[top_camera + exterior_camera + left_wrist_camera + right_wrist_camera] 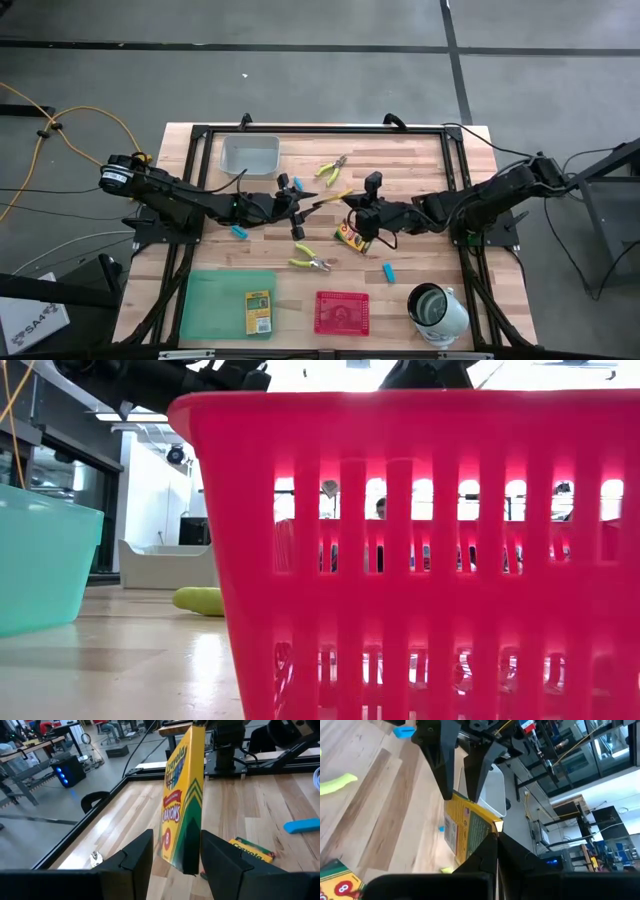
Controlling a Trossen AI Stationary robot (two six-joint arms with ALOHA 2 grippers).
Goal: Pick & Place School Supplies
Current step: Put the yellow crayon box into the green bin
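Pinching one crayon box (182, 805), the shut right pincer (496, 836) offered it between the part-open left pincer (175, 852), most supplies remaining on the table (420, 165).

1 yellow crayon box (182, 805) is hanging upright in mid-air at the frame's centre. Another (350, 236) is lying flat just right of centre; a 3rd (259, 311) is resting lower left. 2 yellow-green pliers (333, 171) (310, 261) and 3 visible light-blue pieces (388, 271) are lying scattered.
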